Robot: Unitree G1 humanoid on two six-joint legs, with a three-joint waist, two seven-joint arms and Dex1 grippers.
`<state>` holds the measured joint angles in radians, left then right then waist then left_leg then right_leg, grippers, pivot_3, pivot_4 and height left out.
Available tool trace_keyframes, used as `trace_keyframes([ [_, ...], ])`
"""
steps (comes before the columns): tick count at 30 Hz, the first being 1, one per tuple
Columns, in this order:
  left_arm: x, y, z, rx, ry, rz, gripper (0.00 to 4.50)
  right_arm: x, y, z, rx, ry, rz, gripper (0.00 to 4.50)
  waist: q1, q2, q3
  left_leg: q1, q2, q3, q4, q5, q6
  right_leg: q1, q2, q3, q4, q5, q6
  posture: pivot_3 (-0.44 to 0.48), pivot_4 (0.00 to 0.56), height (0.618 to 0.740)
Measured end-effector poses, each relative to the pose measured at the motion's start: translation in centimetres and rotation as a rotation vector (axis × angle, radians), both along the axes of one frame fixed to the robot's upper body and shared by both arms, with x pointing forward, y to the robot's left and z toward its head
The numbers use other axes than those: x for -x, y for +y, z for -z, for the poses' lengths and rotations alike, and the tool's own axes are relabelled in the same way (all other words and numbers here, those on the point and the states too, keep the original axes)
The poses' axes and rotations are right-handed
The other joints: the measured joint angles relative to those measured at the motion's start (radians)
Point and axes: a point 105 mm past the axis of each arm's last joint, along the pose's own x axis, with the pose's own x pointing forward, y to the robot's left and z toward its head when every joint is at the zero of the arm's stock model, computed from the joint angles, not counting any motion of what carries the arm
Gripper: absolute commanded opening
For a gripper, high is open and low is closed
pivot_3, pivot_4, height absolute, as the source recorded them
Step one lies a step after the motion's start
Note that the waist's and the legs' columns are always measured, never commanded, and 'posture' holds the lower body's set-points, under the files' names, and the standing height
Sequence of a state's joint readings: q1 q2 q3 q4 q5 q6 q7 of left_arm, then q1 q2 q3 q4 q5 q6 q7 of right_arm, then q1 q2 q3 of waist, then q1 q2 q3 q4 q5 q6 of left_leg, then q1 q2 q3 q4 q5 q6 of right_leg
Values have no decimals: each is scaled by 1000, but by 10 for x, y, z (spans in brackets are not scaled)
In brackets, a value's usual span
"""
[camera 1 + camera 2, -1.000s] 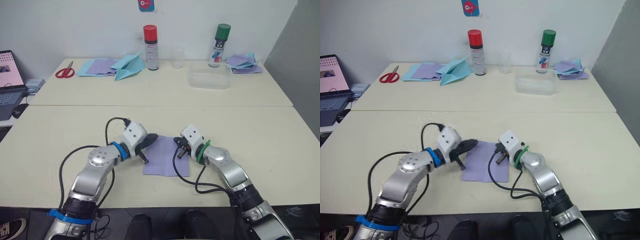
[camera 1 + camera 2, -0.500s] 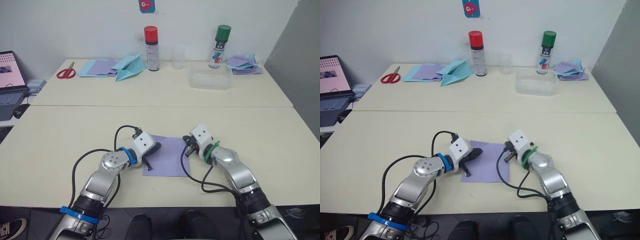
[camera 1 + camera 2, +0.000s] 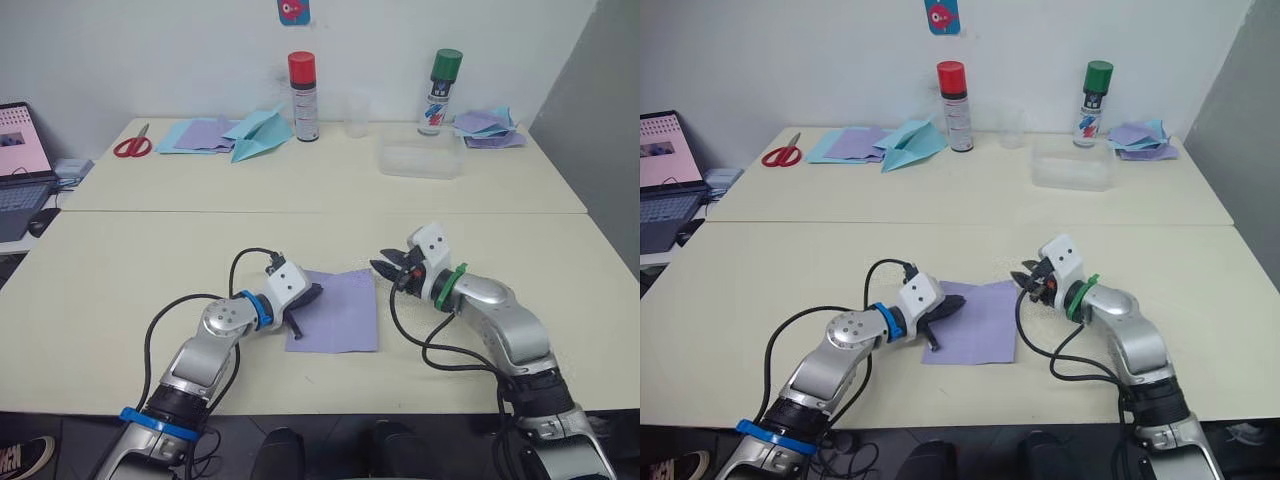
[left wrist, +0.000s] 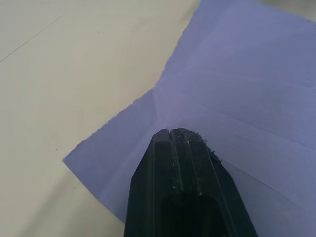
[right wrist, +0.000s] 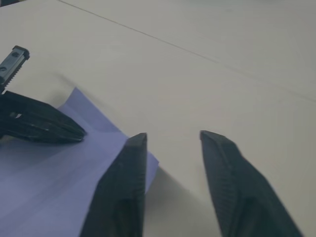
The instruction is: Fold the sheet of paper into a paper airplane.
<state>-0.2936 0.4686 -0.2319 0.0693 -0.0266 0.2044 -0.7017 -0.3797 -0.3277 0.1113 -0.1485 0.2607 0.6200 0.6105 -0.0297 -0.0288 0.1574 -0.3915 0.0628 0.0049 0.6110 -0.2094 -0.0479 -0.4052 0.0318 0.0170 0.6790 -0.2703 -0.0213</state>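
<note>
Two pincers work one sheet of paper (image 3: 335,312) lying flat at lower centre of the table (image 3: 120,270). My left pincer (image 3: 308,296), fingers closed, pins its left edge; my right pincer (image 3: 386,268), fingers apart, sits at the upper-right corner. I should lift that corner only while holding the pin firm. Lavender, faintly creased, mostly unfolded.

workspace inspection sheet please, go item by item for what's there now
surface: two cream tables pushed together.
job's things: lavender sheet of paper flat on the near table, creased, not yet a plane.
clutter: far table holds red scissors, light blue paper plane, two spray cans, clear tray, paper piles.
grippers: left tool shut, tips pressing the sheet; right tool open at the sheet's far right corner.
cables: black cables loop at both wrists.
surroundings: laptop at left, white wall.
</note>
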Motion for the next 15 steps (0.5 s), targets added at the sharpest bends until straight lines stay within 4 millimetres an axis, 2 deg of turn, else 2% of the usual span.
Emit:
trace_keyframes([
  [4, -1, -1, 0, -5, -2, 2, 0, 7, 9, 4, -25, 56, -30, 2720, 0, 0, 0, 0, 0, 0, 0, 0, 0, 0, 0, 0, 0, 0, 0, 0, 150, 740],
  [13, 0, -2, 0, -11, -6, 7, 0, 4, 13, 35, 24, 157, 10, 2720, 0, 0, 0, -1, 0, 0, 0, 0, 0, -1, 0, 0, 0, 0, 0, 0, 150, 740],
  [15, 0, -2, 0, -15, -7, 8, 0, 4, 15, 38, 20, 165, 6, 2361, 0, 0, 0, -1, 0, 0, 0, 0, 0, -1, 0, 0, 0, 0, 0, 0, 150, 740],
])
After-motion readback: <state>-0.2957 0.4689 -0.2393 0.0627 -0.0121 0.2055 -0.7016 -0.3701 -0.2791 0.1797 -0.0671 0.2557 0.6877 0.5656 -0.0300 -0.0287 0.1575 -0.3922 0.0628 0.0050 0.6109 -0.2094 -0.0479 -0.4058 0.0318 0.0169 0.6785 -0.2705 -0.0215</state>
